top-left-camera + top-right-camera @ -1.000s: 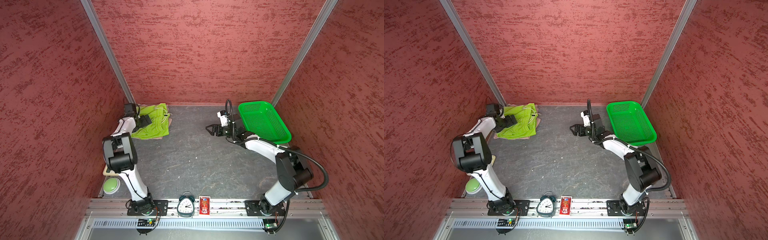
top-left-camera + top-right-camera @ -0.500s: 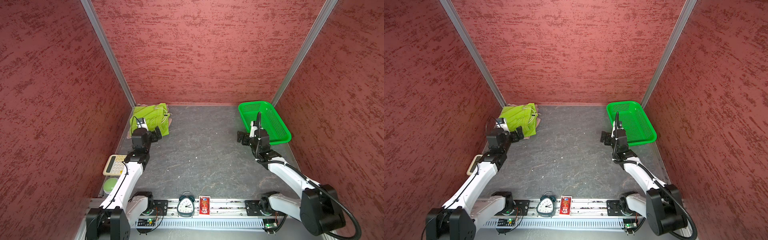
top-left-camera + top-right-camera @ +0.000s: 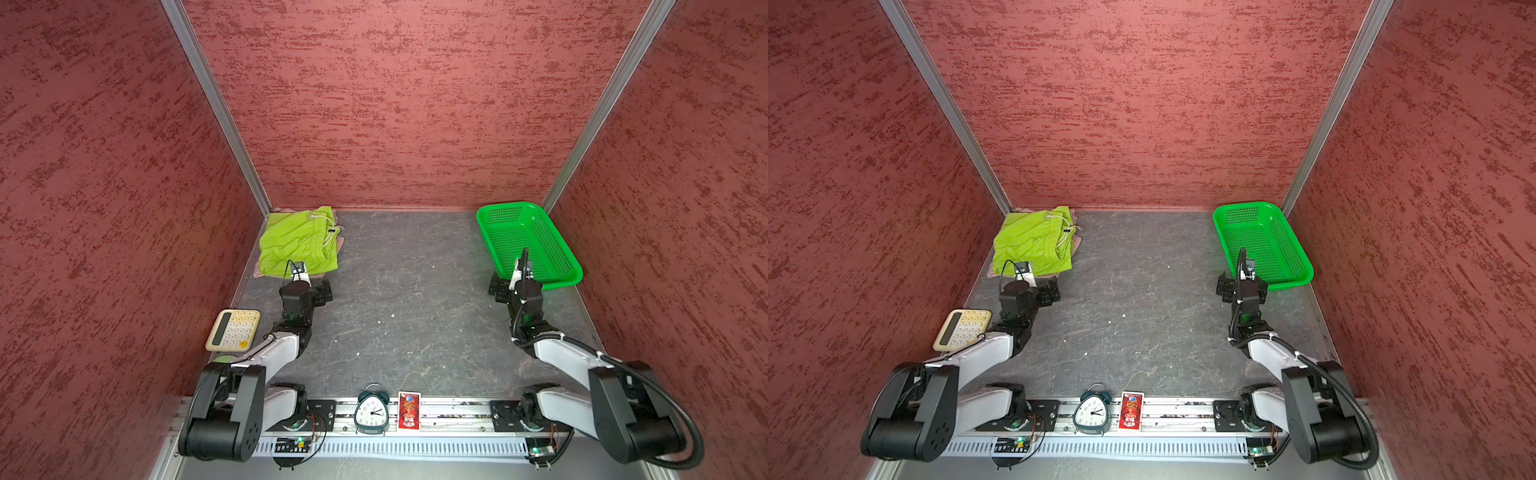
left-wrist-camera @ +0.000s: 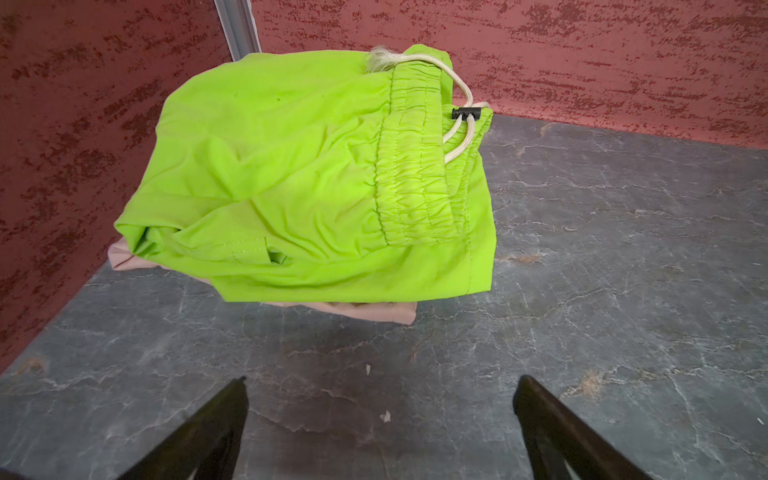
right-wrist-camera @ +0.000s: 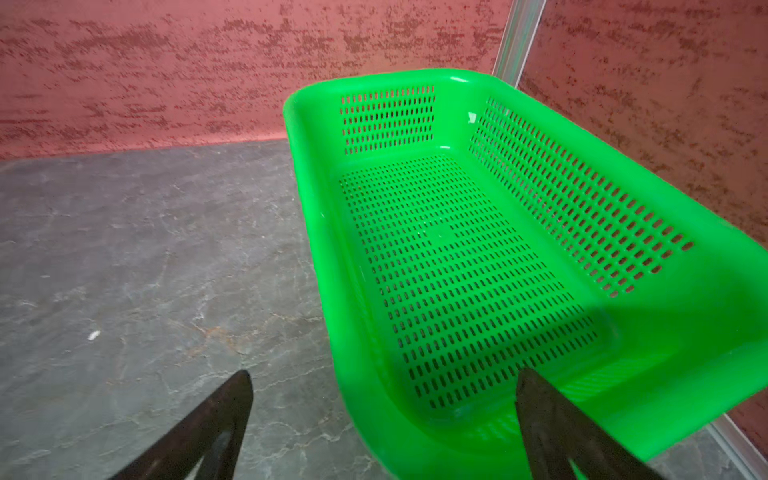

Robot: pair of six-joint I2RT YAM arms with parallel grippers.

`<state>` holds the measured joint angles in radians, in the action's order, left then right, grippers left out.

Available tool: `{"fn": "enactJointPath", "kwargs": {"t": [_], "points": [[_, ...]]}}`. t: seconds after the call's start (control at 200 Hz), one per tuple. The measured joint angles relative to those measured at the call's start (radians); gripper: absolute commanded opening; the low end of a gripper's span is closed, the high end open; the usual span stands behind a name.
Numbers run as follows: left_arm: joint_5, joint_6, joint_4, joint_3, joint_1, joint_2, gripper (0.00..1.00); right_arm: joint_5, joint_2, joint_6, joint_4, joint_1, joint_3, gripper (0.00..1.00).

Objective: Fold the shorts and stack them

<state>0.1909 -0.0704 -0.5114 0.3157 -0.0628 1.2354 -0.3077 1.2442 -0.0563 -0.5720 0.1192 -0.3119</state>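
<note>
Pulled back nearer than a second ago, left gripper point(image 4: 380, 384) and right gripper point(image 5: 382, 376) hang spread, empty; green shorts point(image 3: 297, 245) lie folded atop pink shorts point(image 4: 374, 311), far left; stack looks done, next likely just homing.

Only hour numerals, on the clock point(image 3: 371, 411)

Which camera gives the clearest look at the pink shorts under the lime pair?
The left wrist view: the pink shorts peek out beneath the lime shorts along two edges, close up. Both top views show only thin pink slivers. The right wrist view shows none.
</note>
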Motion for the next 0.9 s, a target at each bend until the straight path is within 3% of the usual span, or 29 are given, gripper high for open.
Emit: {"fn": "enactJointPath", "kwargs": {"t": [0.15,0.481,0.601,0.746,0.902], "points": [[-0.060,0.013,-0.083,0.031,0.029,0.085,0.99,0.056,0.086,0.033,-0.174,-0.030,0.007,0.99],[-0.213,0.021,-0.170,0.064,0.122,0.116,0.99,0.109,0.271,0.056,-0.496,-0.116,0.034,0.99],[-0.248,0.024,-0.308,0.017,0.131,0.183,0.99,0.135,0.288,0.052,-0.542,-0.130,0.039,0.99],[-0.262,0.043,-0.328,0.042,0.125,0.290,0.99,0.158,0.293,0.049,-0.560,-0.130,0.040,0.99],[-0.270,0.062,-0.336,0.051,0.106,0.300,0.99,0.166,0.293,0.048,-0.562,-0.130,0.040,0.99]]}}
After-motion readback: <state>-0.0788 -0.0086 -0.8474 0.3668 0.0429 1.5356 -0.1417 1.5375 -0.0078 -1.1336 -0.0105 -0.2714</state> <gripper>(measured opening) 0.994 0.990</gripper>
